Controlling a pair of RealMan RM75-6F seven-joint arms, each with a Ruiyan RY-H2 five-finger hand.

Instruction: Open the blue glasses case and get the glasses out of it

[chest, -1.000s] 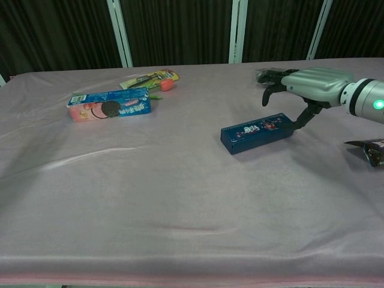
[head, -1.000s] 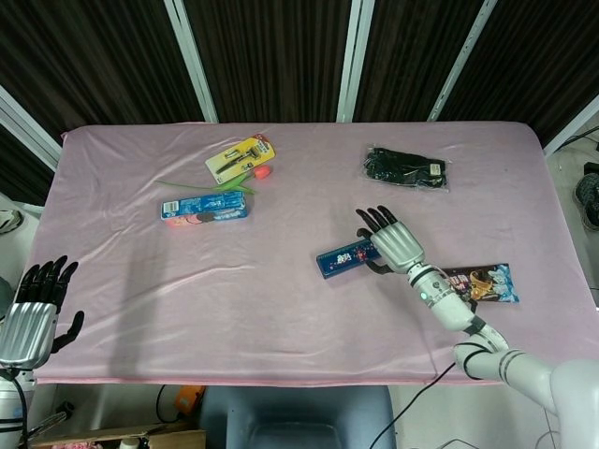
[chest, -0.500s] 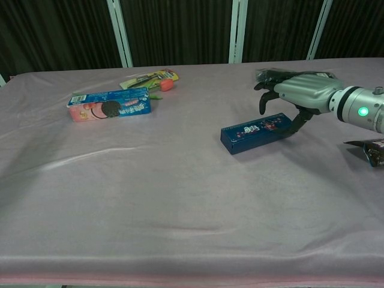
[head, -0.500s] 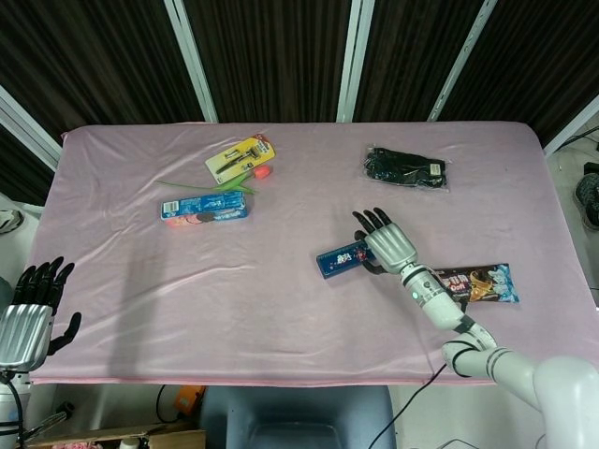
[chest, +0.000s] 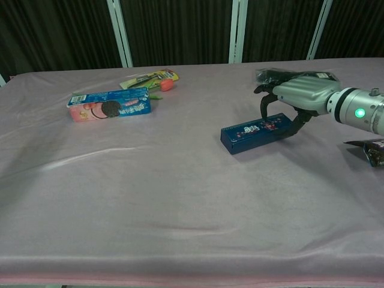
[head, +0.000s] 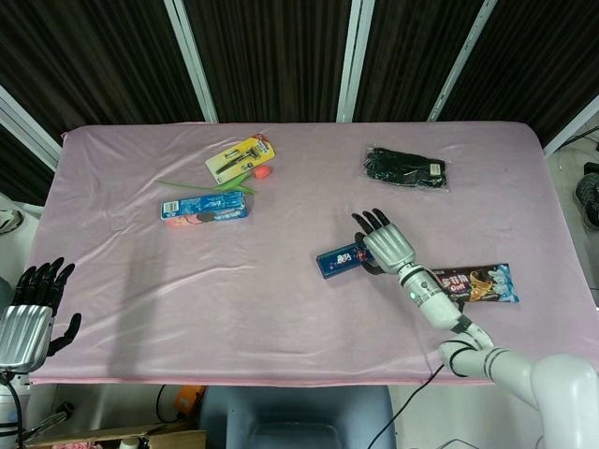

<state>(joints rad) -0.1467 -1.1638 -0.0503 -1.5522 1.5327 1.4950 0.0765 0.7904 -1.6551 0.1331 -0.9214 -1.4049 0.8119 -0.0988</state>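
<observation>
A: Where's the blue glasses case (chest: 258, 132)?

B: Flat on the pink tablecloth (head: 281, 299), lid closed, right of centre. Long axis slanted in head view (head: 343, 258), right end a bit farther from the robot.

A: And the right hand (chest: 298, 93)?

B: Arched over the case's right end. In chest view, fingers (chest: 264, 105) curl down on the far side, thumb (chest: 300, 123) reaches down at the near right end. Looks to be touching the case at thumb and fingertips, but can't tell for sure whether clamped or just resting. From the head cam (head: 385, 243), palm faces down, covers the right end; left two-thirds of case bare.

A: Left hand?

B: Bottom-left in head view only (head: 30, 318), off the table edge, fingers apart, nothing in it. Well apart from the case.

A: Other stuff?

B: Cookie box (chest: 108, 104) and yellow razor pack (head: 241, 158) far left, w/ a small red-orange item (head: 263, 172) beside the pack. Black bagged item (head: 405, 168) beyond the right hand. Snack wrapper (head: 479, 282) just right of the forearm.
</observation>
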